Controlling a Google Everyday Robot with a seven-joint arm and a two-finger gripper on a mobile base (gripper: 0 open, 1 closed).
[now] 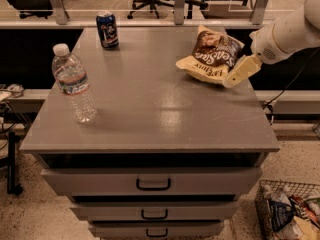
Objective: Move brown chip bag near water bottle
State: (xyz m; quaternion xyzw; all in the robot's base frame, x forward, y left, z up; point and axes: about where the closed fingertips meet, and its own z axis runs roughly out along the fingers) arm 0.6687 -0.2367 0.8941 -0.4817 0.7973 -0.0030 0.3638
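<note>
**The gripper hangs by the brown chip bag**

The gripper is over the right rear part of the grey cabinet top. Its pale tip is just beside the bag's right edge and perhaps touches it; the view does not settle that, nor whether the gripper is open or closed. The brown chip bag lies on the top at the right rear, well apart from the water bottle, which stands upright near the left front edge. A dark blue can stands at the left rear. On the floor at lower right sits a wire basket of packets.
</note>
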